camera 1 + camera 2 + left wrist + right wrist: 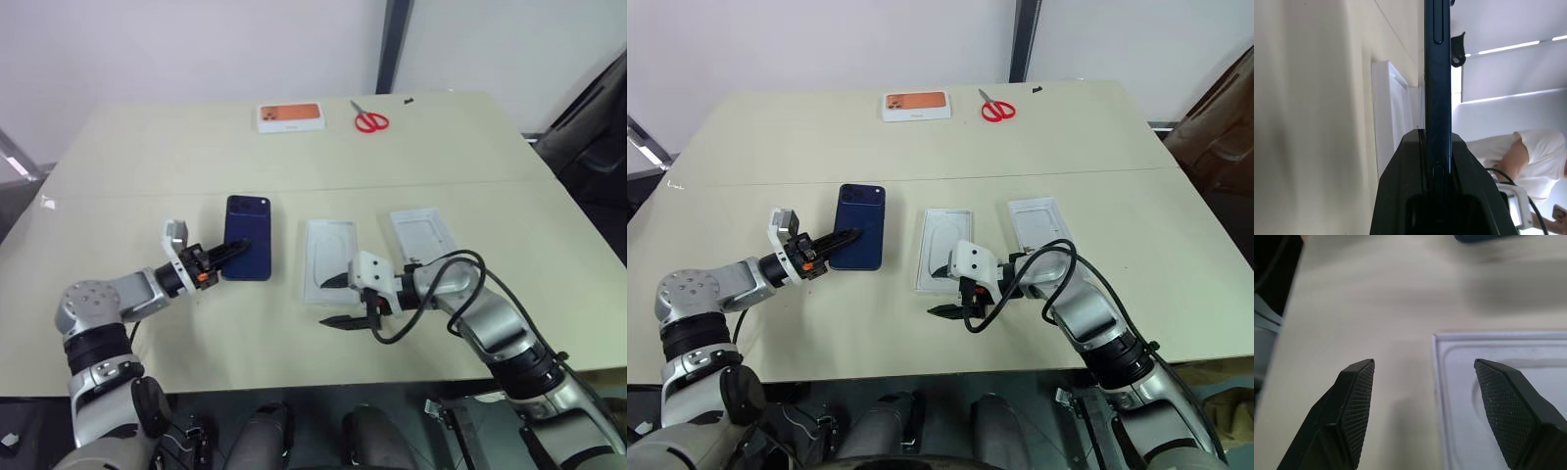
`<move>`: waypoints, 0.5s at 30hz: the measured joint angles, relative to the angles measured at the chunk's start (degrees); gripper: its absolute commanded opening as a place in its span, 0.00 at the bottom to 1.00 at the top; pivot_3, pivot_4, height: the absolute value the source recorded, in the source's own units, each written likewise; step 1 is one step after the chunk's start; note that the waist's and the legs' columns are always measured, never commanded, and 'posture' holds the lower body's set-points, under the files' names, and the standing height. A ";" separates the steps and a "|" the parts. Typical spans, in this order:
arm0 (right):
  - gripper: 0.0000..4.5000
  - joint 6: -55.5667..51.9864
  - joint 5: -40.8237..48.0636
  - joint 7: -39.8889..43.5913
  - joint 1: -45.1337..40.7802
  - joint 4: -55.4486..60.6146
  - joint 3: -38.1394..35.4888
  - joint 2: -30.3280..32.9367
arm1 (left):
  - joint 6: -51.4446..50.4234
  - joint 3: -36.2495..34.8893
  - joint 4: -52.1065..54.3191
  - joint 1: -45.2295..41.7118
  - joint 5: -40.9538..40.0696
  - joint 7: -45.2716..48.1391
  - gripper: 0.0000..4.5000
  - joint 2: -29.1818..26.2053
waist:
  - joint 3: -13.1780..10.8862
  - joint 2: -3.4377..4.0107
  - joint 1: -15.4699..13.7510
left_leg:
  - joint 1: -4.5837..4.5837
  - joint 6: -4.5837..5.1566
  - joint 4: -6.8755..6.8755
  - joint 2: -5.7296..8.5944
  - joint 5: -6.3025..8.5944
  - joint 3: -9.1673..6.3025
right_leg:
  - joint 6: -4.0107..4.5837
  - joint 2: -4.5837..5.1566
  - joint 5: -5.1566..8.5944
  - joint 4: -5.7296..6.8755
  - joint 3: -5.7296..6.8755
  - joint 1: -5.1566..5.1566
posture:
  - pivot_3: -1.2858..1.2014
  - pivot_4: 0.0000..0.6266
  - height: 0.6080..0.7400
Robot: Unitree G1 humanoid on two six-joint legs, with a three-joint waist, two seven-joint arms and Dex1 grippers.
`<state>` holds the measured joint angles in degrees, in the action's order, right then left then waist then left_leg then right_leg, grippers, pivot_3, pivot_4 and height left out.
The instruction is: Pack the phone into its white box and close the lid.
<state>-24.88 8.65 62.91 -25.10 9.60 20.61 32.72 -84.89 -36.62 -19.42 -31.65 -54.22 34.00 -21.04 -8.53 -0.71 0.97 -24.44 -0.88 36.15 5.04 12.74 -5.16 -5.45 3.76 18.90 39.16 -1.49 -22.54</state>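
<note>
Wide beige tabletop (294, 166) carries everything. Landmark: dark navy-blue slab phone (248, 240), camera cluster at its far corner, sitting left of table centre. Just right of phone: flat white rectangular piece with a raised rim and an oval recess (329, 257); right of that, a second shallow white rectangular tray or shell (423, 233). Can't tell from here which is the box base and which the lid; no tan floor visible. Far behind phone, orange-topped white box (290, 117) and red-handled scissors (370, 120) near the back edge. Left gripper (221, 255) pinches the phone's left long edge, fingers pressed onto its two faces; the left wrist view looks along the phone edge-on. Right gripper (343, 301) hangs spread and empty, at the near corner of the recessed piece. Handling: phone likely stiff, dense, smooth glassy faces, slippery; an end pinch could pivot, so gripping across the long sides near the middle looks safer. White cardboard parts light, easily shoved.
</note>
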 measured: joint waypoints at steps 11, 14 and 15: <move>0.01 3.88 -2.31 -0.13 0.00 -2.92 1.59 -0.04 | 0.12 0.28 0.47 0.02 -0.63 -1.26 0.00 0.02 | -0.02 -0.04 -0.16 | 0.00 -0.02 0.03 0.01 -0.01 0.01 | 0.00 0.00 0.00 -0.01 0.01 0.03 | 0.52 0.24 0.95; 0.01 4.47 -2.78 -0.20 0.00 -2.95 1.69 -0.05 | 0.12 0.51 0.52 0.21 -0.94 -1.60 0.00 0.02 | -0.03 -0.04 -0.16 | 0.00 -0.03 0.03 0.00 -0.02 0.00 | 0.00 0.00 0.00 -0.01 0.01 0.03 | 0.52 0.24 0.95; 0.01 4.53 -2.83 -0.22 0.00 -2.95 1.71 -0.05 | 0.12 0.54 0.55 0.27 -1.01 -1.66 0.00 0.02 | -0.03 -0.04 -0.16 | 0.00 -0.03 0.03 0.00 -0.02 0.00 | 0.00 0.00 0.00 -0.01 0.01 0.03 | 0.52 0.24 0.95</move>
<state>-20.34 5.82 62.69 -25.09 6.66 22.32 32.67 -84.77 -36.08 -18.88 -31.38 -55.23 32.34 -21.02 -8.56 -0.75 0.81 -24.43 -0.91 36.19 5.04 12.72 -5.15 -5.45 3.76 18.90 39.15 -1.48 -22.51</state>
